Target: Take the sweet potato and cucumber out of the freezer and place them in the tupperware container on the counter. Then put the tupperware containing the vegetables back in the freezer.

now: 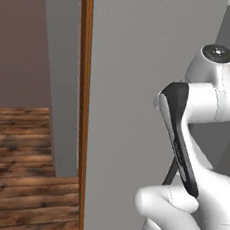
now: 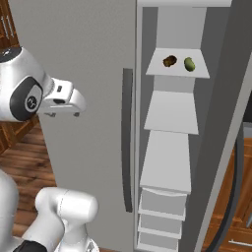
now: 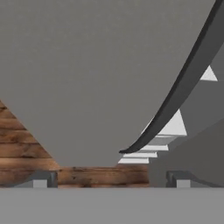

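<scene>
Left base view: wooden plank floor (image 1: 17,157) at far left, then a thin brown wooden strip (image 1: 82,108) running upright, then the broad flat grey freezer door (image 1: 135,89), with the white arm (image 1: 199,146) folded in front of it at lower right. Right base view: arm's wrist at left edge, with the gripper (image 2: 63,114) held close to the grey door face, touching nothing; the door's dark curved handle strip (image 2: 127,142) runs upright near the door's right edge. Right of that strip the freezer (image 2: 170,29) stands ajar, pale grey shelves (image 2: 170,157) stacked downward, drawers at the bottom. On an upper shelf sit the sweet potato (image 2: 170,61), orange-brown, and just to its right the cucumber (image 2: 189,64), green, near each other but apart; both well above and right of the gripper. Hand view: grey door face across the left and centre, floor planks below it, the dark handle strip curving from upper right down to centre, shelf edges beyond; two finger tips (image 3: 40,181) rise at the bottom, spread wide apart with nothing between them
</scene>
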